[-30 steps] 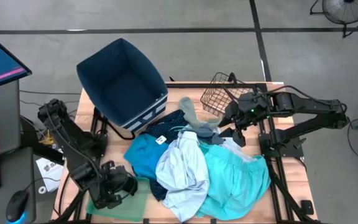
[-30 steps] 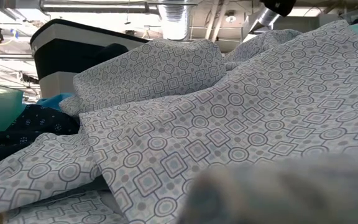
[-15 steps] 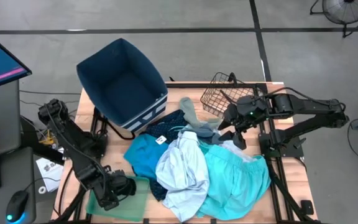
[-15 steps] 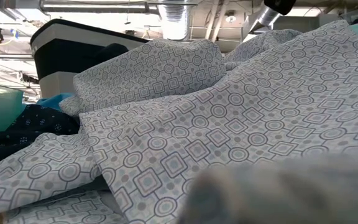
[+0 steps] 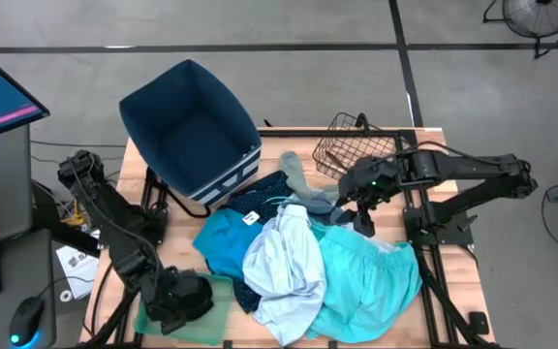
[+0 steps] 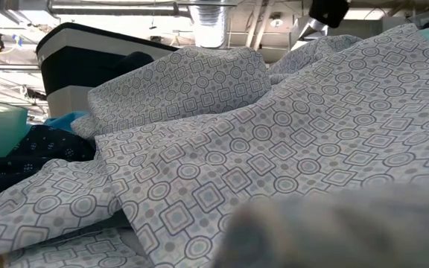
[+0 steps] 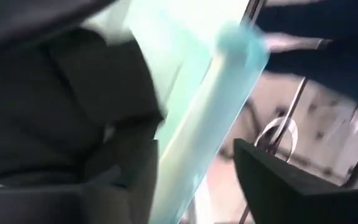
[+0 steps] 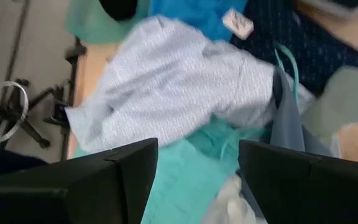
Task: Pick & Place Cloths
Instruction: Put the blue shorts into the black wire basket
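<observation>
The cloths lie in a heap on the table: a pale blue patterned one on top, turquoise, bright blue, dotted navy and grey. My right gripper hangs open above the heap's far right part, its fingers clear of the cloth. My left gripper is open over the green tray at the table's near left. A black cloth lies on the tray beside one finger. My left gripper stands open, slanting down, at the black cloth on the tray. Whether a finger touches that cloth I cannot tell. My right gripper touches nothing.
A dark blue bin stands tilted at the table's far left corner. A wire basket sits at the far edge, beside my right arm. In the low view the pale patterned cloth fills most of the picture.
My left gripper has tipped steeper over the green tray, and the dark mass there now looks rounder. My right gripper has gone a little down and toward the cloth heap.
</observation>
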You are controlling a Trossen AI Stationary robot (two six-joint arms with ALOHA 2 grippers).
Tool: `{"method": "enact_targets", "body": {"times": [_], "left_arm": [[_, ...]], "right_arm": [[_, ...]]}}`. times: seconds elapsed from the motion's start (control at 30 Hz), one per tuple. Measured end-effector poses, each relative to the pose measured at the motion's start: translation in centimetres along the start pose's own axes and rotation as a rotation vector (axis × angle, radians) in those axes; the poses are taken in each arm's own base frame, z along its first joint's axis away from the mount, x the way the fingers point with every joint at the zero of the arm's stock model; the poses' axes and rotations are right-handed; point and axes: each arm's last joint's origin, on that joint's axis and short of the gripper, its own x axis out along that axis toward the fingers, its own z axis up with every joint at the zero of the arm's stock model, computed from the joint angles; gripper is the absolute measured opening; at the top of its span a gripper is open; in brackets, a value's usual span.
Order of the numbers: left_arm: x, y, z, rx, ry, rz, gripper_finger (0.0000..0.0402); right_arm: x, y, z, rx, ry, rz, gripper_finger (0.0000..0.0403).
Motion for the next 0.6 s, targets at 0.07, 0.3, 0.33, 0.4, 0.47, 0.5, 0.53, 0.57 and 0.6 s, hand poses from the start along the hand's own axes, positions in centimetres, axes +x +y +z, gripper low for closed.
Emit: {"method": "enact_targets", "body": {"times": [0.07, 0.3, 0.33, 0.4, 0.47, 0.5, 0.53, 0.57, 0.6], "left_arm": [[-0.4, -0.1, 0.8, -0.045, -0.111, -0.018, 0.0226], [-3.2, -0.6, 5.3, -0.064, -0.653, -0.109, 0.0244], [-3.7, -0.7, 6.2, -0.048, -0.732, -0.117, 0.024], [-4.6, -0.8, 8.0, -0.004, -0.879, -0.109, 0.0234], [-5.5, -0.8, 10.1, 0.026, -1.03, -0.079, 0.0231], [-6.2, -0.9, 11.1, 0.036, -1.108, -0.071, 0.023], [-6.8, -0.9, 12.1, 0.04, -1.187, -0.07, 0.023], [-7.5, -0.8, 13.2, 0.045, -1.264, -0.063, 0.0231], [-8.2, -0.8, 14.1, 0.056, -1.333, -0.055, 0.0233]], "right_arm": [[0.5, -0.1, 0.0, 0.012, 0.031, -0.007, 0.0219], [1.3, -0.6, -2.1, 0.126, 0.298, -0.093, 0.0219], [1.2, -0.5, -2.4, 0.146, 0.317, -0.117, 0.0219], [1.1, -0.2, -2.9, 0.167, 0.347, -0.177, 0.0219], [1.1, 0.4, -3.2, 0.159, 0.345, -0.219, 0.0219], [1.1, 0.8, -3.4, 0.151, 0.341, -0.233, 0.0219], [1.1, 1.2, -3.6, 0.137, 0.341, -0.242, 0.0219], [1.1, 1.6, -3.8, 0.124, 0.338, -0.249, 0.0219], [1.1, 2.0, -4.0, 0.111, 0.334, -0.256, 0.0219]]}}
